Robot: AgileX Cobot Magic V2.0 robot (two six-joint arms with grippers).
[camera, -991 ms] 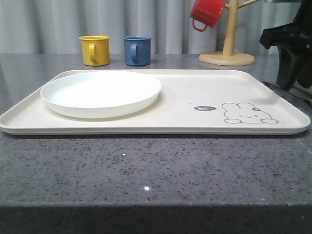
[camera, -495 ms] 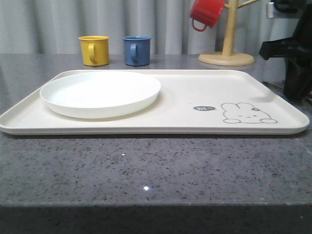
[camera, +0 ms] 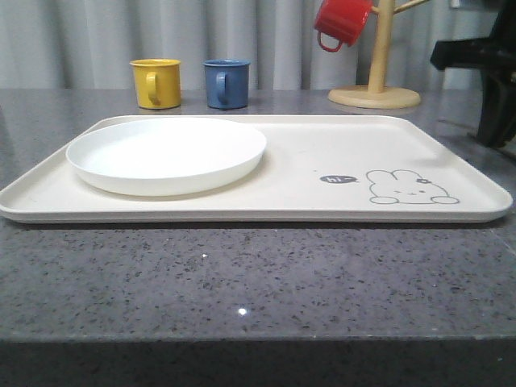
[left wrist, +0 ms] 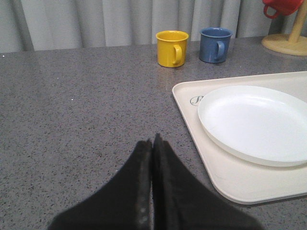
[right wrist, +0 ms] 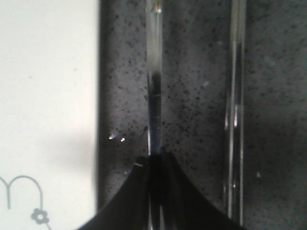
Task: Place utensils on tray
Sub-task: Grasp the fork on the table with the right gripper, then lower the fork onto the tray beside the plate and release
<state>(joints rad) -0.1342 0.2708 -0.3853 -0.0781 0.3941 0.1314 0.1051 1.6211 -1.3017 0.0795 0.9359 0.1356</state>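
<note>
While the right end effector (right wrist: 154,160) pinches one utensil (right wrist: 154,91), another (right wrist: 235,110) lies beside it.

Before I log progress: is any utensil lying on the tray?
No: the tray carries just the white plate.

Left gripper (left wrist: 152,143) — two matte black fingers, flat inner faces, tapering to narrow tips. Right gripper (right wrist: 154,160) same black tapered shape. Right arm (camera: 484,76) — bulky black angular housing.
</note>
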